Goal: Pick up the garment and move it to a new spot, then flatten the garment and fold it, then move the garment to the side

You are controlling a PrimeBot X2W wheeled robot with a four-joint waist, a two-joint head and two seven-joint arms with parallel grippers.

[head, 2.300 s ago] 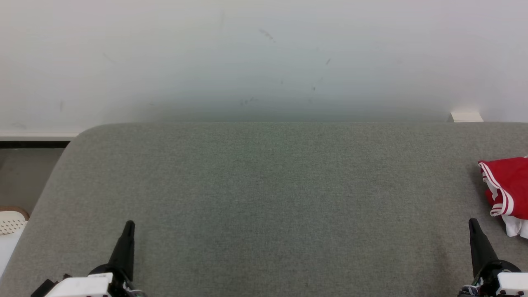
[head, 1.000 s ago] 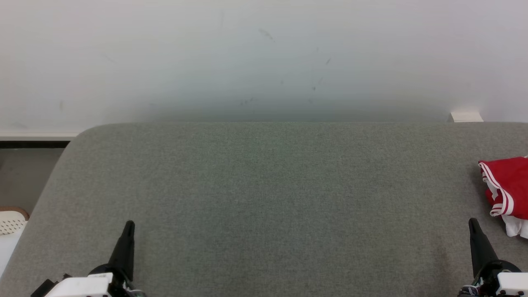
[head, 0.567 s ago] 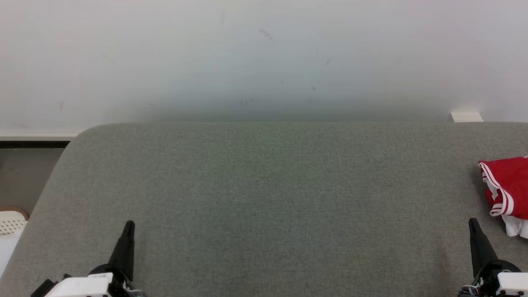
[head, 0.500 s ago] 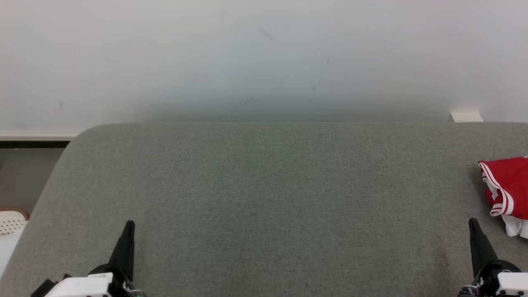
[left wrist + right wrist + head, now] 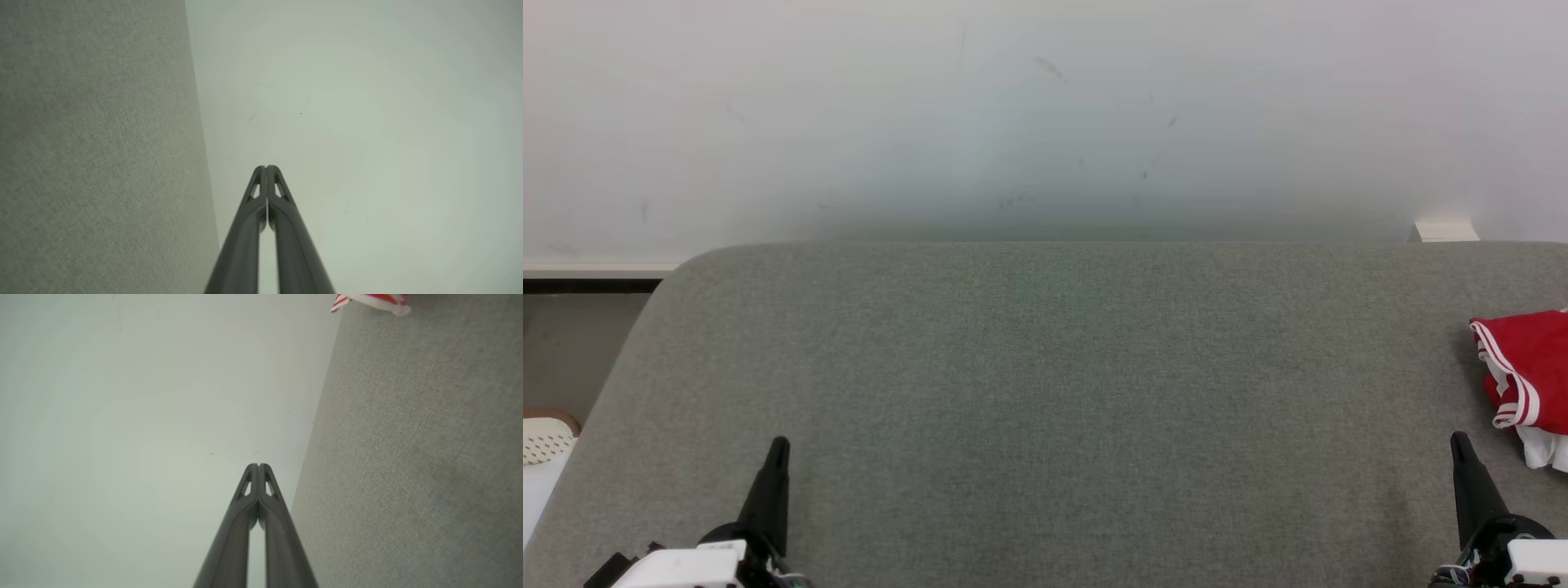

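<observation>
In the head view we see our left gripper (image 5: 778,447) at the lower left of the frame and our right gripper (image 5: 1459,442) at the lower right. Each points up the frame over the grey fabric surface (image 5: 1045,384). Both are clenched on nothing: in each wrist view the two dark fingers (image 5: 288,228) meet tip to tip with no cloth between them.

The garment (image 5: 1529,363), red with white stripes along its edge and some white cloth beneath, lies crumpled on the grey surface at the right edge of the frame, about mid-height, and the frame's border cuts it off. It sits above and to the right of our right gripper, near it but apart. In the right wrist view a bit of it shows at the top edge, right of centre.

Across the upper half of the head view stands a pale wall (image 5: 980,106) with a few faint dark marks. A small white block (image 5: 1445,232) sits at the surface's far edge, upper right. Low at the left edge we see part of a white perforated object (image 5: 543,439).
</observation>
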